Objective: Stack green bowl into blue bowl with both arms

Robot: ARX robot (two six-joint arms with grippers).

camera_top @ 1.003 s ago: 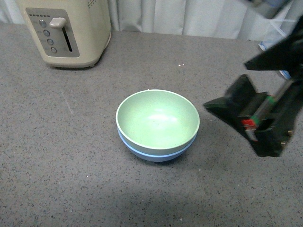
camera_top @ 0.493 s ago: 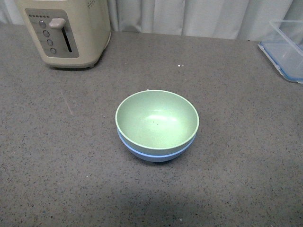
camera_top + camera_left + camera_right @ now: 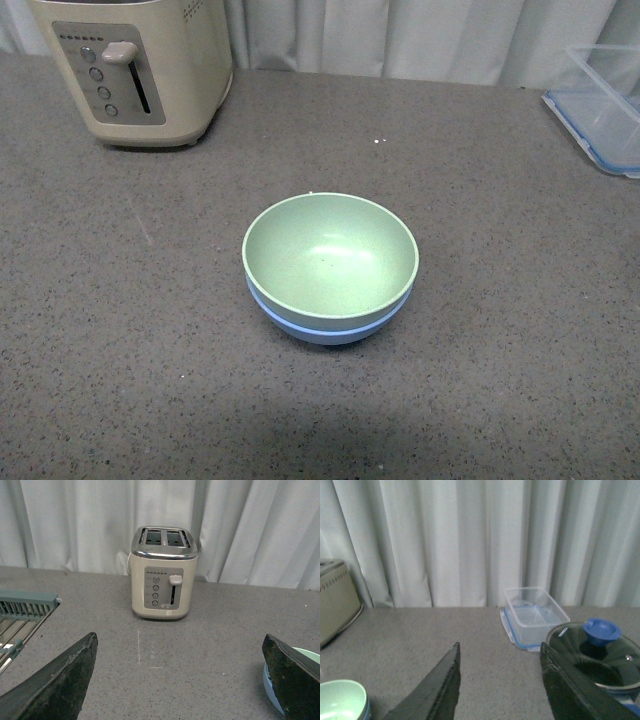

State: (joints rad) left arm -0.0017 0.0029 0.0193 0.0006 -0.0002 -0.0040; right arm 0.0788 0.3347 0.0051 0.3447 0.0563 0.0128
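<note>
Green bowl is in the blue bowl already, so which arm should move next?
Neither. The green bowl already nests inside the blue bowl. Both the left gripper and the right gripper are open and empty, clear of the stack.

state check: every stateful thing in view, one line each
green bowl: upright, empty, nested inside the blue bowl
blue bowl: upright on the counter, holding the green bowl
toaster: lever up, slots empty
clear container: open, empty, lid lying under it
pot: glass lid on
left gripper: open, holding nothing
right gripper: open, holding nothing
</note>
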